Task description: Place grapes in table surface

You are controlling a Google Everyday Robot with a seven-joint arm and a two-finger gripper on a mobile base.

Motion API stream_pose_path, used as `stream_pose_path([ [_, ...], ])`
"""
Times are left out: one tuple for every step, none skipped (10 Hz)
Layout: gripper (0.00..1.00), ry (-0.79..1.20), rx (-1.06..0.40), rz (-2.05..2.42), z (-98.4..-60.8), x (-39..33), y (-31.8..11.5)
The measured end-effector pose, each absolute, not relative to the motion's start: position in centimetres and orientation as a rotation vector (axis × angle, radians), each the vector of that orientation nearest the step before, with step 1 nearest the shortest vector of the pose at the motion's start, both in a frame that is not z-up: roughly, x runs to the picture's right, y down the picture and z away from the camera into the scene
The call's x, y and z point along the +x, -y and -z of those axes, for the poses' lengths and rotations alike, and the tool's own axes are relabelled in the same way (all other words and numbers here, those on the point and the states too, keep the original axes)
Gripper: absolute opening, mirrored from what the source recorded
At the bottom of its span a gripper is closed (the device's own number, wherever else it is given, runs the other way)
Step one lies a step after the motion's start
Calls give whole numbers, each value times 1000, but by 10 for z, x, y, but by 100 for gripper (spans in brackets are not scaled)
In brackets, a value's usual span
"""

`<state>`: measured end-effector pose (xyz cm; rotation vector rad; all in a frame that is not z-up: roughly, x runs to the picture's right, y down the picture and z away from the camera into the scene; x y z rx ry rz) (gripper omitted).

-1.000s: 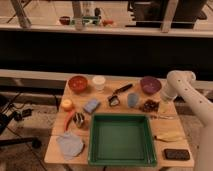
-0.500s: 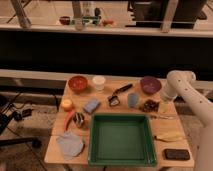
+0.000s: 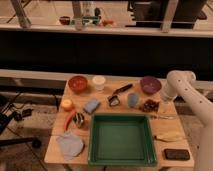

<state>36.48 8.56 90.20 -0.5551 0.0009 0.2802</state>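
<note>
The grapes (image 3: 149, 105), a small dark red-purple bumpy bunch, lie on the light tan table surface (image 3: 107, 107) at its right side, just below the purple bowl (image 3: 150, 84). My white arm comes in from the lower right and bends over the table's right edge. My gripper (image 3: 161, 101) is at the arm's end, right next to the grapes on their right side. It does not touch them.
A large green tray (image 3: 122, 139) fills the table's front middle. Around it are a red bowl (image 3: 78, 83), a white cup (image 3: 99, 82), a black-handled tool (image 3: 120, 92), a blue sponge (image 3: 91, 105), a red chili (image 3: 69, 120), a grey cloth (image 3: 70, 144) and a yellow item (image 3: 170, 136).
</note>
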Motion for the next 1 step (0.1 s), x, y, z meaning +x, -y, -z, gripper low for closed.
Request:
stream_pose_path([
  [80,-1,-555,-280,-902,365,-86],
])
